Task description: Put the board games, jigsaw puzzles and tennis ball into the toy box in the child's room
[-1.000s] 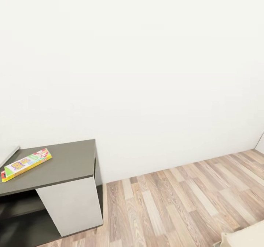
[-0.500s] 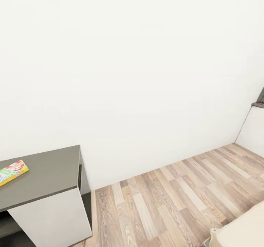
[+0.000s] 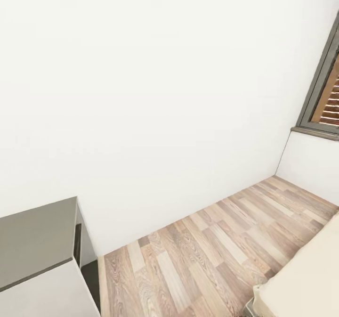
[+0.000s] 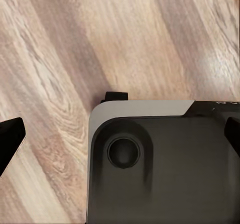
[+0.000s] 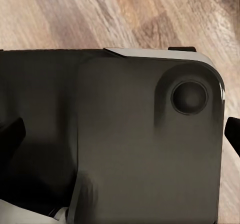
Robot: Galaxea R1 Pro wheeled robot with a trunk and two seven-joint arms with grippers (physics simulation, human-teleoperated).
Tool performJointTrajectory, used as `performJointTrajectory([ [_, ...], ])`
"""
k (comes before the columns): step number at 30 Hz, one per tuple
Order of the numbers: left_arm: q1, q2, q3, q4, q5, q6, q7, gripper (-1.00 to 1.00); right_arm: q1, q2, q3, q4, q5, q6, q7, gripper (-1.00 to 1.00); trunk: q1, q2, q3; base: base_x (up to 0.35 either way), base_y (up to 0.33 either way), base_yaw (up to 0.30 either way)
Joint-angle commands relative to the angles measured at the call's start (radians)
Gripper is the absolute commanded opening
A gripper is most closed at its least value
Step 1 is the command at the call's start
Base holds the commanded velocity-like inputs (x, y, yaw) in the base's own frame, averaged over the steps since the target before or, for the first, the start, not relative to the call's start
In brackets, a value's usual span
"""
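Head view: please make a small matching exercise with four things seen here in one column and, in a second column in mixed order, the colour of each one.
Things:
1. table top
2. floor
3. window frame
4. bed

Colours:
a. cream
b. dark grey-brown, flat surface
c. wood planks, brown and beige
d. grey, slanted at the right edge

Pairs: 1-b, 2-c, 3-d, 4-a
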Motion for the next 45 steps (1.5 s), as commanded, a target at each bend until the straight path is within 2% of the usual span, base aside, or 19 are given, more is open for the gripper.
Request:
performJointTrajectory([
  [1,0.0,0.0,0.005,0.0,-0.001,-0.003,-0.001,1.0,0.0,0.0,-0.001,0.0,-0.002,-0.002,0.003,1.0,0.0,0.0,-0.001,0.121,0.055,-0.277],
  [18,0.0,0.0,0.004,0.0,-0.001,-0.003,-0.001,1.0,0.0,0.0,-0.001,0.0,-0.002,-0.003,0.003,1.0,0.0,0.0,-0.001,0.115,0.021,-0.277],
  [29,0.0,0.001,0.004,0.0,-0.001,-0.003,-0.001,1.0,0.0,0.001,0.0,0.0,-0.001,-0.005,0.003,1.0,0.0,0.0,-0.001,0.139,0.16,-0.277],
  [45,0.0,0.0,0.004,0.0,-0.001,-0.005,-0.001,1.0,0.0,0.002,0.0,0.0,-0.002,-0.006,0.003,1.0,0.0,0.0,-0.001,0.02,0.03,-0.277],
])
